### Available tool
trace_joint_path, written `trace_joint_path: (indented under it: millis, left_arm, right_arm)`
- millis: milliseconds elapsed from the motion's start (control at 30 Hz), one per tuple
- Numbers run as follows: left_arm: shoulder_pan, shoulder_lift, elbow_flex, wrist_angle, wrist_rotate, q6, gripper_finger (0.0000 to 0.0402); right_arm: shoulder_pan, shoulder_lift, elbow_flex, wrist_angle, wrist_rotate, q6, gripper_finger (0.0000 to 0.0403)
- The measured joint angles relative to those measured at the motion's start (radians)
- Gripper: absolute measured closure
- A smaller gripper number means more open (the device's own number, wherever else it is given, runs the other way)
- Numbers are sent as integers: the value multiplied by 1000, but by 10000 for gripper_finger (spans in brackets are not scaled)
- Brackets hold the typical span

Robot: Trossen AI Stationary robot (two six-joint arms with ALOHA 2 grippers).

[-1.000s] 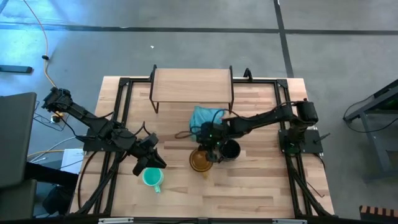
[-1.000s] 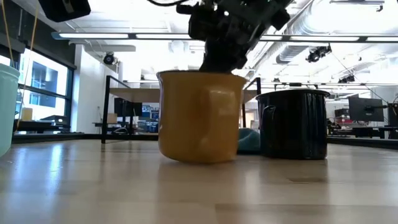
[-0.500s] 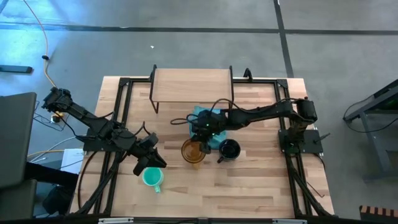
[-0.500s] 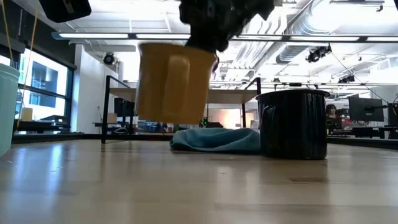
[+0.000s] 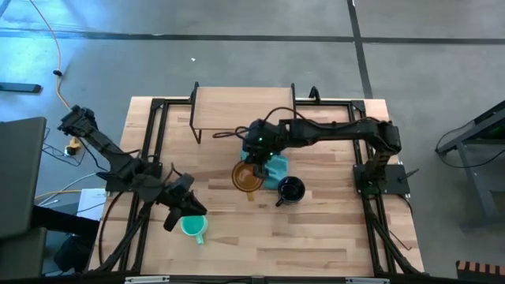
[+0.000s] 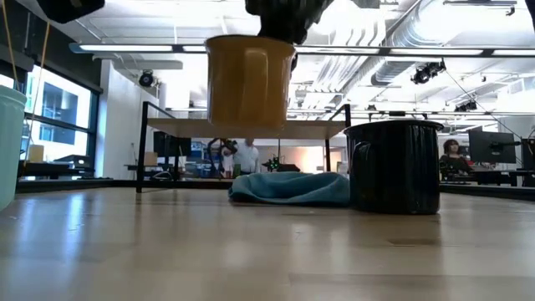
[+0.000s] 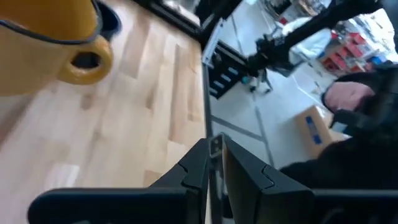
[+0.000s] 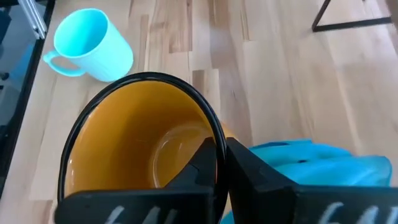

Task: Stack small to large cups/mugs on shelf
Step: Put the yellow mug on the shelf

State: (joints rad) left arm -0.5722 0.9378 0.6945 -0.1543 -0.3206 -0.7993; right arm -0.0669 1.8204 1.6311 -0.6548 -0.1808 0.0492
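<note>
The right gripper [image 5: 254, 155] has its jaws clenched on the rim of the amber mug [image 5: 247, 177], pinching the thin wall with one finger inside and one outside. The mug hangs clear of the counter [image 5: 316, 237], just in front of the shelf [image 5: 243, 107], its flat base level with the shelf board in the low view. It is a smooth, glossy cylinder of yellow-amber with a dark line round its lip and a rounded loop handle; the right wrist view looks down into its round, shiny floor.

Beside it, toward the right edge of the counter, the dark mug [image 5: 291, 189] stands upright on the planks: a straight-sided, near-black cylinder with a slim handle. Behind both lies the blue cloth [image 5: 274, 166], soft and crumpled into a low heap.

The left gripper [image 5: 189, 207] hovers near the front-left part of the counter, right by the teal mug [image 5: 192, 226], its narrow dark jaws almost together and holding nothing. That mug is small, matte and pale teal, standing upright.

The shelf is a pale rectangular wooden board on thin black metal legs at the back edge, with nothing on it.
</note>
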Motion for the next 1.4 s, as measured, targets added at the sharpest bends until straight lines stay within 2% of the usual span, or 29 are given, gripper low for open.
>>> trace_joint_path:
  millis: [267,500,800,933,1133,1267,1400]
  left_arm:
    - [-127,-62,0,-44,-278,28,364]
    - [-193,-129,0,-65,-438,88,364]
    - [-194,-165,0,-111,-489,96,364]
    - [-194,-165,0,-112,-513,96,364]
    - [-194,-164,0,-111,-513,79,364]
    - [-194,-164,0,-112,-512,70,364]
    - [-194,-164,0,-117,-512,65,364]
  right_arm:
    - [-44,0,48,-17,-48,-5,403]
    - [-134,0,110,-31,-56,-5,403]
    - [-235,46,255,-104,-59,-10,403]
    - [-258,128,412,-189,-61,-46,403]
    - [-278,306,730,-332,-89,-77,403]
    - [-306,293,637,-153,-173,-33,403]
    - [-336,293,634,-159,-168,-31,403]
